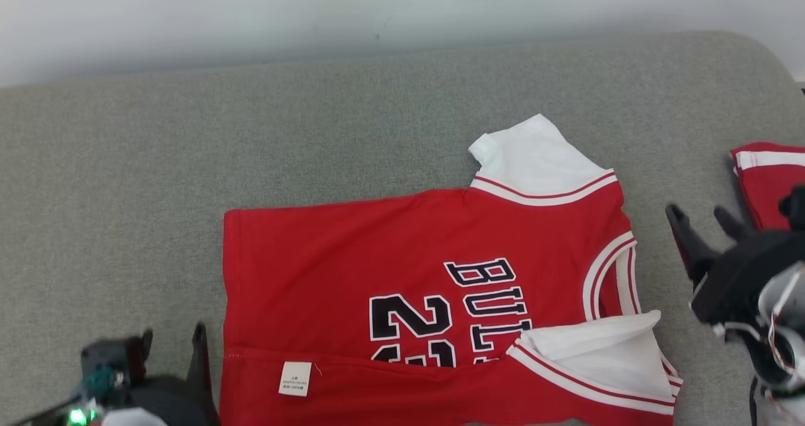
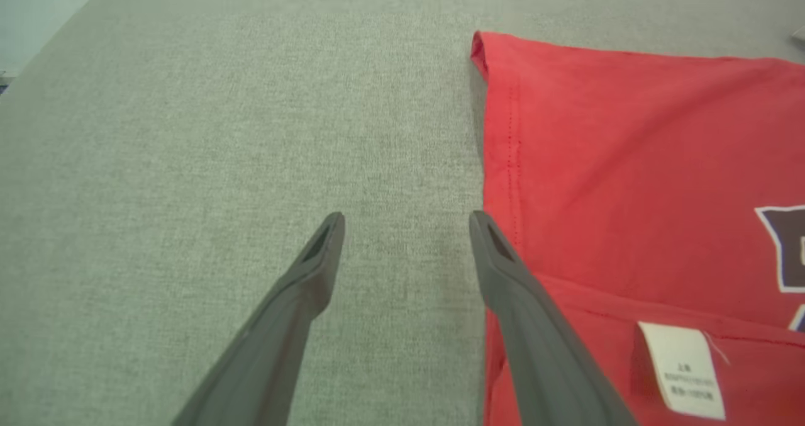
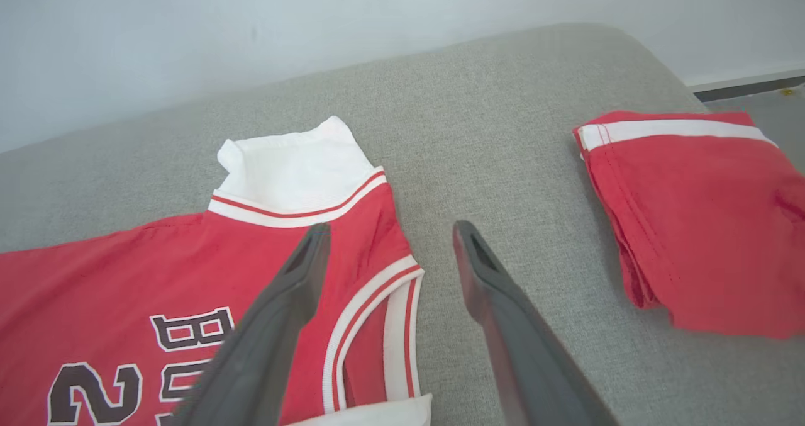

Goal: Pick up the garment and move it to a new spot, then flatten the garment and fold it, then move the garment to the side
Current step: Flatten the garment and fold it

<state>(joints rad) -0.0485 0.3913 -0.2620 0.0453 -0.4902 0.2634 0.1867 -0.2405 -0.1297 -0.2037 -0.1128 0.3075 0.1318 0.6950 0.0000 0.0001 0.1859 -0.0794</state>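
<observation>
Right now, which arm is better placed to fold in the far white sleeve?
Right, probably. The right gripper, open, sits beside the collar of the jersey, close to the sleeve. The left gripper, also open, is off the hem, at the opposite end.

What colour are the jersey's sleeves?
The sleeves are white, joined to the red jersey by red-and-white striped trim; head view shows it best.
</observation>
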